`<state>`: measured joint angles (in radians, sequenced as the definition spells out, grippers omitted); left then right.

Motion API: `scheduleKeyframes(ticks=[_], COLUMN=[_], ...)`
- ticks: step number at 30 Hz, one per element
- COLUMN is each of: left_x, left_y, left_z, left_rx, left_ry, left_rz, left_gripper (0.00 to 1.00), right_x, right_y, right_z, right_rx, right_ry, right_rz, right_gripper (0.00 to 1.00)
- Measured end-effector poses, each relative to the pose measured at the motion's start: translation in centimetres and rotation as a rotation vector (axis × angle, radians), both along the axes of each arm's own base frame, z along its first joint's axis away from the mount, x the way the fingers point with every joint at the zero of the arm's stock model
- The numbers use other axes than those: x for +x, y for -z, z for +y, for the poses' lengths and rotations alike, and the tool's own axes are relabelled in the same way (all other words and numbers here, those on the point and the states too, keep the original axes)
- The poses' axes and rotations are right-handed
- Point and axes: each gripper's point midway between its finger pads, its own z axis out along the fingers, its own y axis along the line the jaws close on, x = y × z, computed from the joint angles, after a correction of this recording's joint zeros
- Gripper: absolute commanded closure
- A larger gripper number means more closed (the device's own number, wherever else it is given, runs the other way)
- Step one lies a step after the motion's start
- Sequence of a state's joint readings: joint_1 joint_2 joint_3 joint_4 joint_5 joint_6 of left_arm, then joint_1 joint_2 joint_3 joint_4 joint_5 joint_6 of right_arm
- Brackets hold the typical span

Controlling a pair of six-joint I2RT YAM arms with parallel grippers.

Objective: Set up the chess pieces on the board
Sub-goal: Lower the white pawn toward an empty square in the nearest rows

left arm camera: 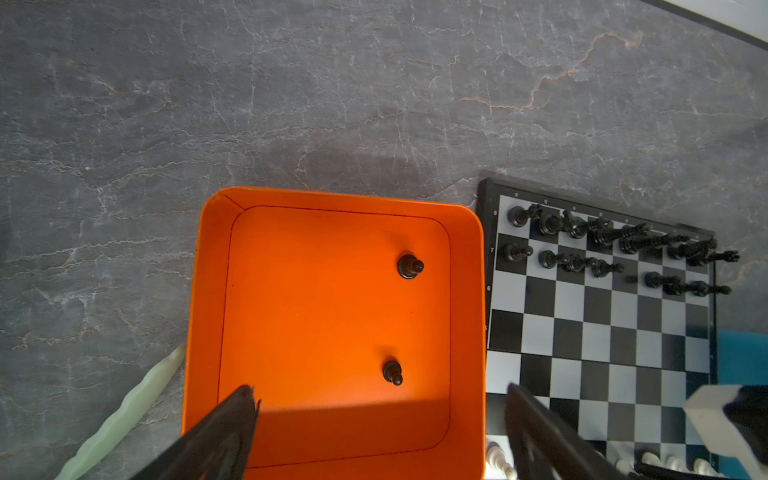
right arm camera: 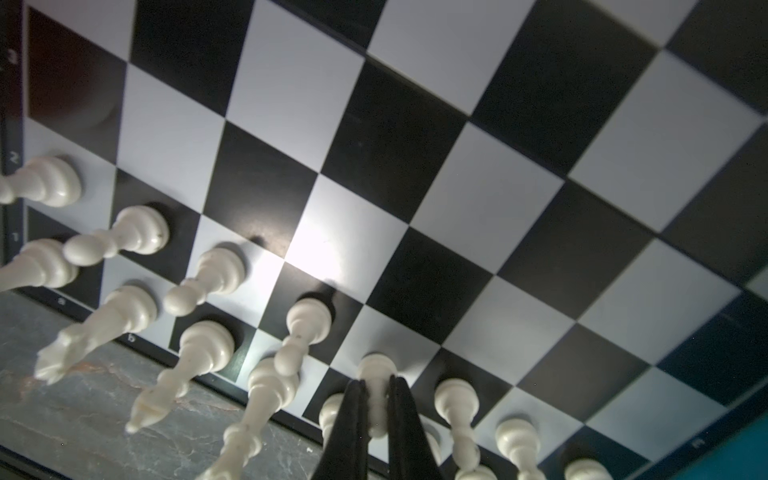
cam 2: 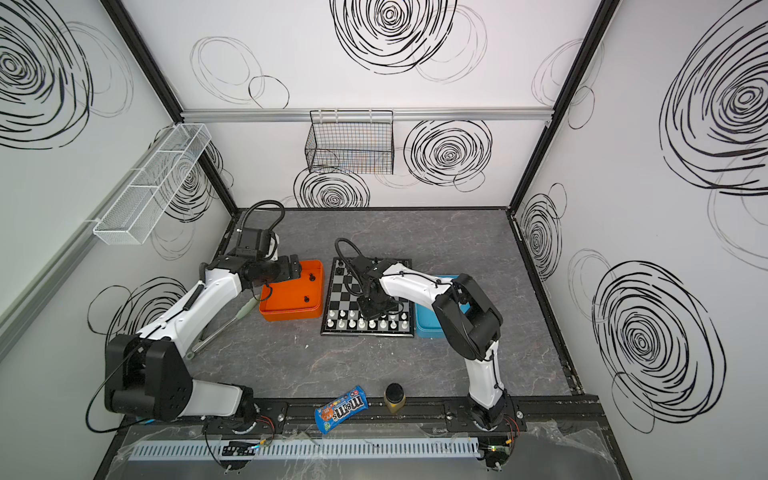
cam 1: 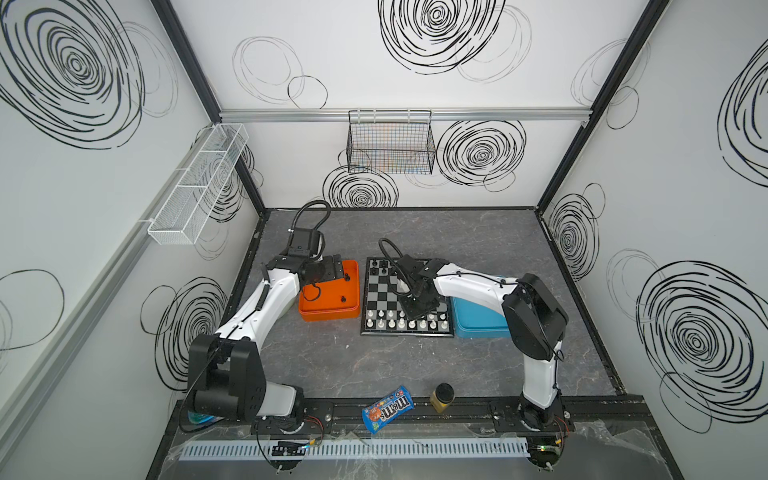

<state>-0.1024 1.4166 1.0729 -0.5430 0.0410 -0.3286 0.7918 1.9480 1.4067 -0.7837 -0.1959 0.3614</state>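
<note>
Slim black right pincer (right arm camera: pixel 376 380) pinches glossy white chessman (right arm camera: pixel 376 366).

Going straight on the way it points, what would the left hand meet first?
The open left hand would probably meet the nearer black pawn standing in the orange tray, or the tray floor beside it; depth is unclear.

Blue candy bag (cam 1: pixel 387 409) reads "m&m's"; the board (left arm camera: pixel 598 332) frame carries ranks 8, 7, 6, 2, 1 and letters a, b.

Two black pawns (left arm camera: pixel 409 266) stand apart in the orange tray (left arm camera: pixel 210 291) beside the board (left arm camera: pixel 598 332).
</note>
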Motion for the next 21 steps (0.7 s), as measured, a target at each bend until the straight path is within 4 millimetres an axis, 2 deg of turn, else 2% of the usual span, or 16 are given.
scheduleKeyframes(ticks=[21], left_x=[0.00], left_y=[0.00], left_z=[0.00], left_rx=[0.000], left_ry=[0.000], left_rz=[0.000], left_gripper=[0.04], right_x=[0.39], right_y=[-0.04], right_z=[0.37], right_rx=[0.006], right_ry=[0.000], right_rz=[-0.007], right_gripper=[0.91])
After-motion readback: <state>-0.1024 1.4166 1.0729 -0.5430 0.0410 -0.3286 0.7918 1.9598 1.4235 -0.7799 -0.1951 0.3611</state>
